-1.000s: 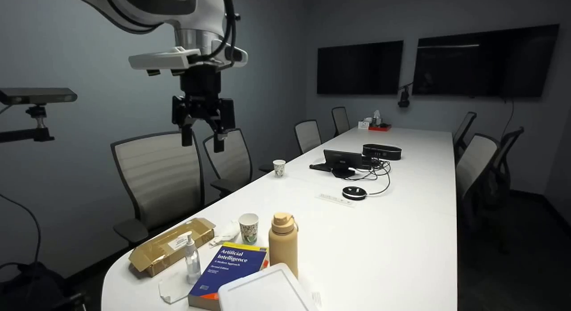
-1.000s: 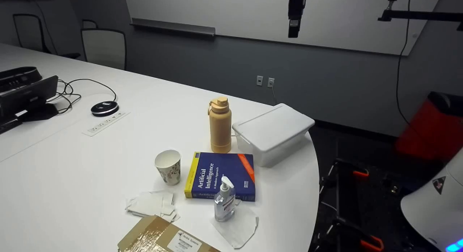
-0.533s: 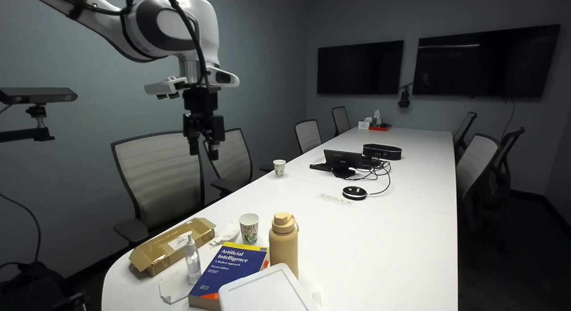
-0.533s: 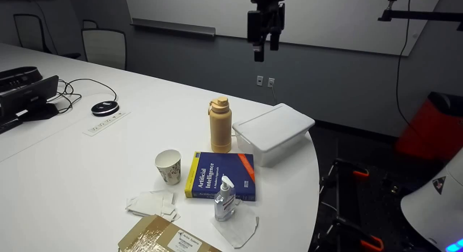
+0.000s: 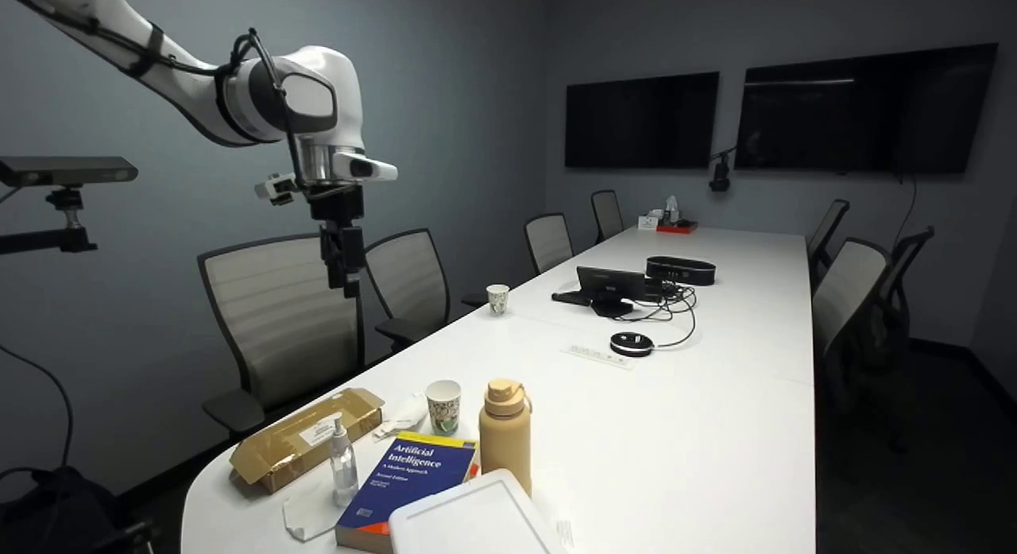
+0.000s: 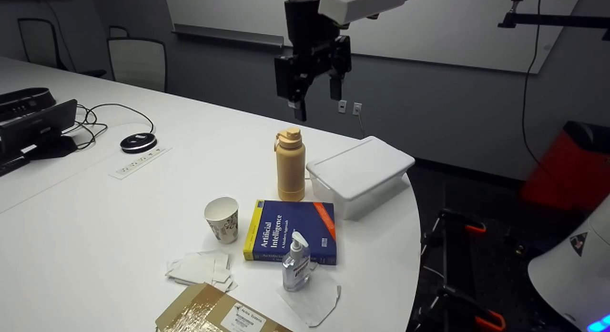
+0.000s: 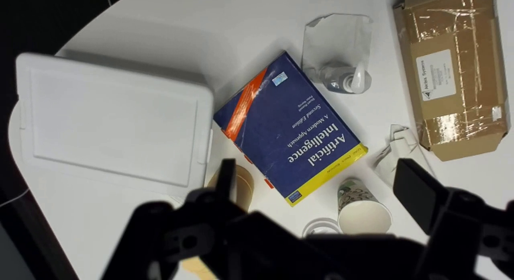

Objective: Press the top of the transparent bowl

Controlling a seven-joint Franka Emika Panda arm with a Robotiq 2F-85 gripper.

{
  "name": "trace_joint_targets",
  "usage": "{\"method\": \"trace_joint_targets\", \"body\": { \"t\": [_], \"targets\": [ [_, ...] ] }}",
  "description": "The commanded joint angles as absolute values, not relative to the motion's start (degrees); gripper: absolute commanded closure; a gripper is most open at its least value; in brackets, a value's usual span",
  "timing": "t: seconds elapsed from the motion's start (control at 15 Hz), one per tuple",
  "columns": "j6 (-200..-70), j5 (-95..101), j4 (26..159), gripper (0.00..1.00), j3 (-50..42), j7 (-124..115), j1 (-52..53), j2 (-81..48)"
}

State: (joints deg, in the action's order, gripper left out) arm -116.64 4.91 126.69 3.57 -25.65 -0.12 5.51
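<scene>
No see-through bowl shows clearly. A clear pump bottle [image 6: 296,272] with a white top stands upright on a sheet of paper beside the blue book [image 6: 286,227]. The pump bottle also shows in the wrist view [image 7: 340,77], upper right. The low oblong tan thing is a cardboard box [image 7: 461,71] with shiny tape, also in an exterior view [image 5: 306,439]. My gripper [image 6: 318,103] points down, open and empty, well above the table. In the wrist view its fingers [image 7: 315,171] stand wide apart below the book; the pump bottle is beyond them.
A translucent bin with a white lid [image 6: 360,165] stands at the table's rounded end. The tan bottle [image 6: 290,172] stands upright next to it. A paper cup [image 6: 223,222] and loose papers [image 6: 198,267] lie around the book. A pale round rim [image 7: 321,225] beside the cup is unclear.
The arm has come down and moved across over the table, away from one camera, and the gripper has turned somewhat. Its fingers stay open. The things on the table have not moved.
</scene>
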Motion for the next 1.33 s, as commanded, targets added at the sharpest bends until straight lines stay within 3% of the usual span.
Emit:
{"method": "trace_joint_targets", "body": {
  "t": [0.0,0.2,0.27,0.4,0.93,1.27],
  "targets": [
    [-116.32,3.85,126.24,0.0,5.57,-33.73,1.98,4.34],
    [-117.67,2.91,127.27,0.0,6.73,-39.43,3.52,3.29],
    [-118.67,2.64,127.58,0.25,7.02,-40.99,3.99,2.76],
    [-120.89,3.1,127.87,0.32,7.36,-42.27,4.74,1.3],
    [-134.09,1.6,132.07,0.95,6.05,-41.52,5.42,-4.48],
    [-144.23,0.82,134.24,1.0,4.85,-38.13,5.45,-9.37]
  ]
}}
